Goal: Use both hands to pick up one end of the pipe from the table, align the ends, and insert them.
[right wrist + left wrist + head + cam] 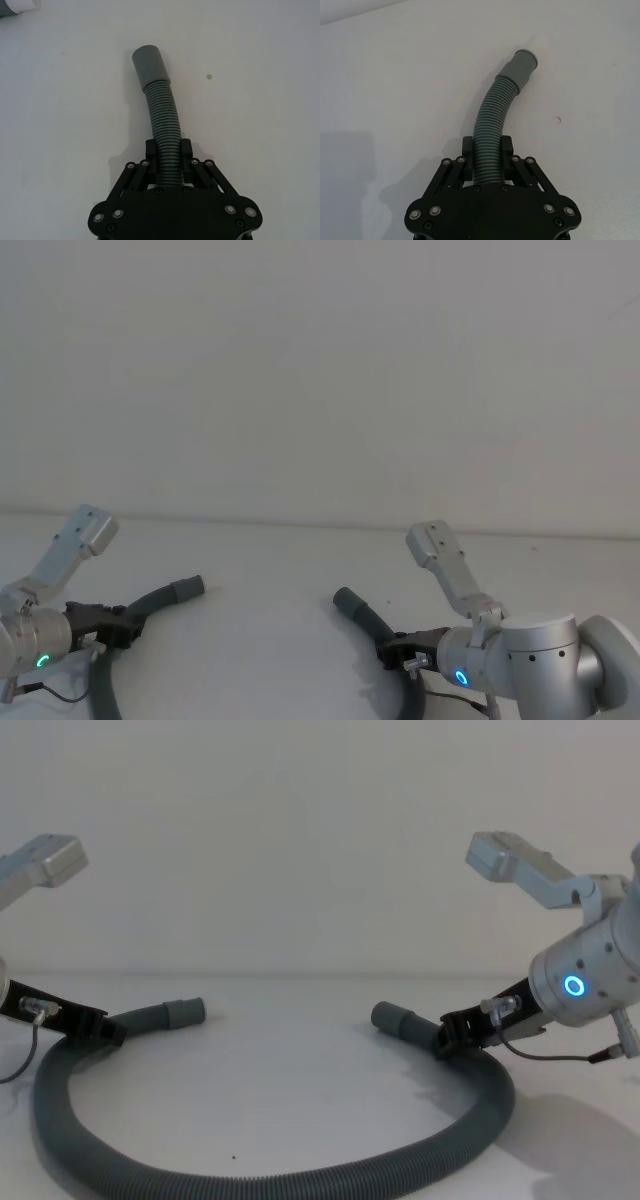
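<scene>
The grey corrugated pipe (300, 1182) lies in a wide loop on the white table (300, 1070), both ends pointing inward with a broad gap between them. My left gripper (105, 1030) is shut on the pipe a short way behind the left cuff (185, 1012). In the left wrist view the black fingers (467, 150) clamp the ribbed pipe (490, 120) below the cuff (522, 65). My right gripper (450, 1038) is shut on the pipe behind the right cuff (392, 1018). The right wrist view shows that plain cuff (149, 62) ahead of the fingers (186, 150).
A thin black cable (20, 1060) hangs from the left wrist, another (560, 1055) from the right. A white tip (22, 5) pokes into a corner of the right wrist view. A pale wall (320, 370) stands behind the table's far edge.
</scene>
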`<state>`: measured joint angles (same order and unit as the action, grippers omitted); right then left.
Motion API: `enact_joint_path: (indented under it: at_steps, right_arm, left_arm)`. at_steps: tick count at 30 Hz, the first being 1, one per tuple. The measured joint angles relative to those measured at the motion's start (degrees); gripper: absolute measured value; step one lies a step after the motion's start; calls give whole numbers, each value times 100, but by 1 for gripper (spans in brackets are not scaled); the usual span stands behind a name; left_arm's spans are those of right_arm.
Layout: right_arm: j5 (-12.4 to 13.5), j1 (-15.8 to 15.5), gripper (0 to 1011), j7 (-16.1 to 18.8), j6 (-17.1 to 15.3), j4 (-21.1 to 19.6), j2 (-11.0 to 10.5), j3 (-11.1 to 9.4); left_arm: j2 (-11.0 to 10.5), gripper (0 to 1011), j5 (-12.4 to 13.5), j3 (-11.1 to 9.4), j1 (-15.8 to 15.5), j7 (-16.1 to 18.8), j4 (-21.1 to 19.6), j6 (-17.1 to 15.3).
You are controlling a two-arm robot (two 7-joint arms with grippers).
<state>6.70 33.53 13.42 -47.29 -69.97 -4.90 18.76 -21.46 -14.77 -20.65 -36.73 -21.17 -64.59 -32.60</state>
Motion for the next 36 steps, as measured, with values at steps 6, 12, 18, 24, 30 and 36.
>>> enact_joint_path:
  at_steps: [6, 12, 18, 24, 30, 36]
  right_arm:
    - [0, 0, 249, 0, -3, 3, 3, -3]
    - [0, 0, 249, 1, -3, 5, 5, -7]
    - [-4, 2, 249, 62, 40, 9, -18, 16]
    - [-19, 5, 248, 256, 220, 6, -105, 97]
    - [-20, -2, 242, 537, 484, -44, -237, 189]
    - [24, -37, 242, 777, 716, -125, -354, 247]
  left_arm:
    - [0, 290, 0, 0, 0, 0, 0, 0]
    - [1, 290, 0, 0, 0, 0, 0, 0]
    - [-1, 290, 7, 0, 0, -9, 0, 1]
    - [-43, 290, 42, -42, -10, -125, -3, 81]
    - [-96, 290, 84, -86, -21, -261, -15, 186]
    - [-159, 290, 126, -139, -36, -409, -35, 308]
